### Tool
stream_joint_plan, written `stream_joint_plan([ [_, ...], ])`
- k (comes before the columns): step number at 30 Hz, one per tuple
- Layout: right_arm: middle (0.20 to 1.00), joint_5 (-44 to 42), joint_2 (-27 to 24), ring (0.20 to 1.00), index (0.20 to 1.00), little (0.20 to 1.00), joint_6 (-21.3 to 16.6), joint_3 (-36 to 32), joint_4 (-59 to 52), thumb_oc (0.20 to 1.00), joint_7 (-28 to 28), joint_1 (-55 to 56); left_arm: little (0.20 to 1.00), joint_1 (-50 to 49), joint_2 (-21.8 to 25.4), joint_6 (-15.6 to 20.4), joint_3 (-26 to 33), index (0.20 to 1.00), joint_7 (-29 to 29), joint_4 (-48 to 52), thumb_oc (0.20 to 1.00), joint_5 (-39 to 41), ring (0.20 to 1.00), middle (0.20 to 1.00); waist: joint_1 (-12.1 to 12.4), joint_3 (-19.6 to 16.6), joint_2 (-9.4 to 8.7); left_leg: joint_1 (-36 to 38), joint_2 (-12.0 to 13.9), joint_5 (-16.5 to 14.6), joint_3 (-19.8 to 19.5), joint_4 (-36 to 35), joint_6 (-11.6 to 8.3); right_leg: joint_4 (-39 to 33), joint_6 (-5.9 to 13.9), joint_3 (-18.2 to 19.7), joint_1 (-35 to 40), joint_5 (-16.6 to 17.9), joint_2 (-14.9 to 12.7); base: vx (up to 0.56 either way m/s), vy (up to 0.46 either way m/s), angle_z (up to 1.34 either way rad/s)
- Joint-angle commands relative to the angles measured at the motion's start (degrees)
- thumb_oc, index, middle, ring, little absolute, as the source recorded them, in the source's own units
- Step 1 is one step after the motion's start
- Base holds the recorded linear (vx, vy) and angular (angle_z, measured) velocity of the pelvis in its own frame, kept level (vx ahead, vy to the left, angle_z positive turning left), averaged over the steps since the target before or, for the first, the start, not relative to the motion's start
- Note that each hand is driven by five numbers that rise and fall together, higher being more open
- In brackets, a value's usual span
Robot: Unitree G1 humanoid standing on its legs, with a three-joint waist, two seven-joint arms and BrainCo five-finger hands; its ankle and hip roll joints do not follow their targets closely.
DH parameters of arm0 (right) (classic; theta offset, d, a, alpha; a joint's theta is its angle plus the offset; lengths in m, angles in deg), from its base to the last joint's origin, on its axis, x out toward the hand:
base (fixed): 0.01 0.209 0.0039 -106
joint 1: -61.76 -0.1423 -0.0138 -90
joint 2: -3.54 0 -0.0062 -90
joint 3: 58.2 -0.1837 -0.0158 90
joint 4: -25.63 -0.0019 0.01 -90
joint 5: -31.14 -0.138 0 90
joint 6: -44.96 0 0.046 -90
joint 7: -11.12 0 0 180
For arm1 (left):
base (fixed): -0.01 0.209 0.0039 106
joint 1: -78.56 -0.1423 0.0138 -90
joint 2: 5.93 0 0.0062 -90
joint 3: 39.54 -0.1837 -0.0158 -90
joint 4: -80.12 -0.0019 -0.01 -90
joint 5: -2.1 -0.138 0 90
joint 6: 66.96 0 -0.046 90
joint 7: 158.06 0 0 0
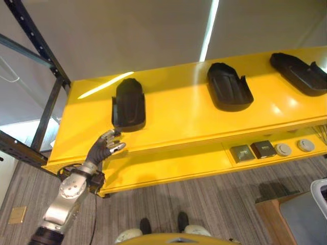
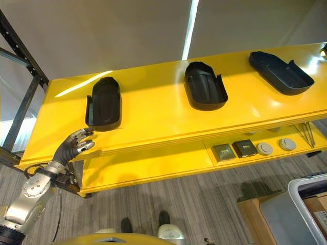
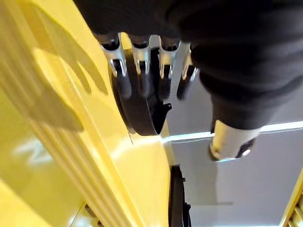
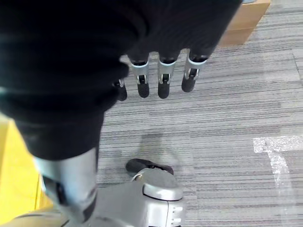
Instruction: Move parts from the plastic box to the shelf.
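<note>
Three black moulded parts lie on top of the yellow shelf (image 1: 179, 122): one at the left (image 1: 129, 104), one in the middle (image 1: 228, 87), one at the right (image 1: 299, 71). My left hand (image 1: 104, 148) hovers at the shelf's front edge just below the left part, fingers relaxed and holding nothing. In the left wrist view its fingers (image 3: 137, 56) point at that part (image 3: 142, 109) from a short way off. My right hand (image 4: 163, 87) hangs over the grey carpet, fingers loose and empty. The grey-rimmed plastic box (image 2: 306, 186) peeks in at the lower right.
On the lower yellow shelf sit two dark square pieces (image 1: 253, 151) and two round white ones (image 1: 283, 149). A dark metal rack frame (image 1: 46, 56) stands at the left. A brown wooden stand (image 1: 271, 214) is beside the plastic box.
</note>
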Motion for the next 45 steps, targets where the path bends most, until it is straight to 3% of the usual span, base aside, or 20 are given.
stream_joint_plan([
  [1,1.000,-0.9,-0.9,1.000,1.000,1.000,-1.3,3.0,1.0,1.000,1.8,0.1,0.200,4.2,0.0,8.8,-0.1,0.200,4.1,0.7,0.200,-0.6,0.200,0.200,-0.9,1.3,-1.82,-0.6,4.9,-1.7,-0.4,1.4,-2.07,0.5,4.27,0.9,1.1,-3.5,-4.0,0.00,0.000,0.00],
  [9,1.000,-1.4,-1.2,1.000,1.000,1.000,-0.7,4.4,0.7,1.000,1.6,-0.3,0.200,10.8,-1.8,7.5,-3.8,0.200,10.8,-6.0,0.200,-1.1,0.200,0.200,-3.1,1.6,-2.28,0.1,5.9,-1.5,1.4,1.7,-2.34,0.6,4.29,1.8,1.1,-3.2,-3.7,0.01,-0.008,-0.02],
  [17,1.000,-1.3,-0.9,1.000,1.000,1.000,0.9,4.6,-0.1,1.000,0.7,-0.5,0.200,18.1,-6.3,6.9,-5.4,0.200,14.9,-19.1,0.200,-2.3,0.200,0.200,-5.6,1.3,-2.68,0.9,6.5,-1.7,3.1,1.9,-2.38,1.0,4.17,3.1,1.0,-3.2,-3.5,0.03,-0.015,-0.08],
  [26,1.000,-0.5,-1.4,1.000,1.000,1.000,1.1,5.5,-0.2,1.000,-0.3,-1.2,0.200,23.3,-10.0,9.7,-5.3,0.200,18.4,-30.5,0.200,-3.4,0.200,0.200,-7.6,1.4,-3.09,1.0,6.9,-2.0,4.2,2.4,-2.28,1.7,4.16,4.7,0.2,-3.4,-3.2,0.01,-0.012,-0.09],
  [45,1.000,0.6,-1.4,1.000,1.000,1.000,0.4,6.1,0.7,1.000,-0.8,-1.6,0.200,27.5,-11.2,9.6,-3.2,0.200,21.5,-39.3,0.200,-3.5,0.200,0.200,-8.5,1.2,-3.28,1.7,6.9,-2.1,4.6,1.9,-2.30,1.7,4.26,5.2,0.4,-3.6,-3.3,0.00,-0.002,-0.02],
])
